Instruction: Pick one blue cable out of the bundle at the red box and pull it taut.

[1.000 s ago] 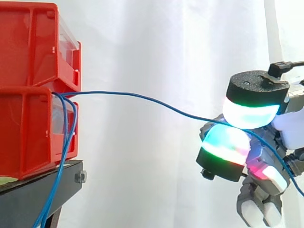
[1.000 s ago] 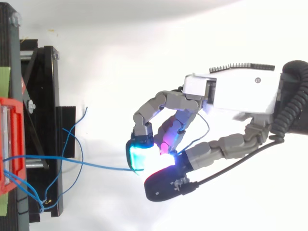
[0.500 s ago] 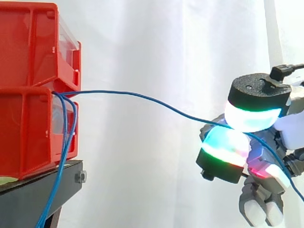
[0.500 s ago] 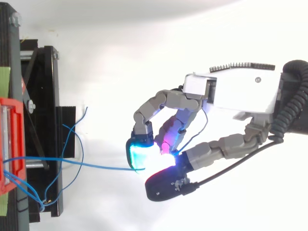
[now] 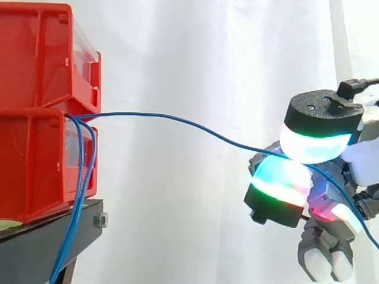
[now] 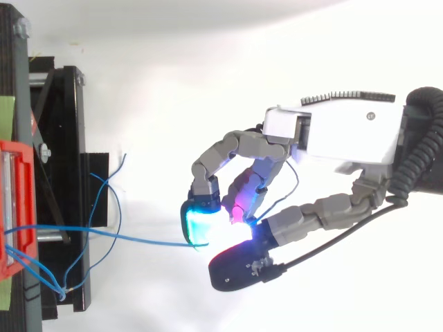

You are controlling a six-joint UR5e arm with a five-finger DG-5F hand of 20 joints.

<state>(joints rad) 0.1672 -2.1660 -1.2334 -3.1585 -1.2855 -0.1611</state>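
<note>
Red bins sit one on top of the other at the left edge of the side view. They rest on a black stand in the lower left corner, and a white curtain hangs behind them.

One blue cable comes out from between the two bins and goes across the middle of the picture. It slopes down to the hand at the right edge. The cable is not pulled straight; it has a soft curve.

The hand pinches this cable between two fat glowing fingertips, one above and one below, pressed close together. The top one glows white and green. The lower one glows cyan, green and red. Past the pinch, the cable runs down to the lower right corner.

A bundle of other blue cables hangs from the same spot on the bins, down past the stand to the bottom edge.

In the top view the hand comes in from the right edge with curled fingers. The blue cable goes from the bin at the left edge to the pads near the middle. The bundle loops over the stand in the lower left.
</note>
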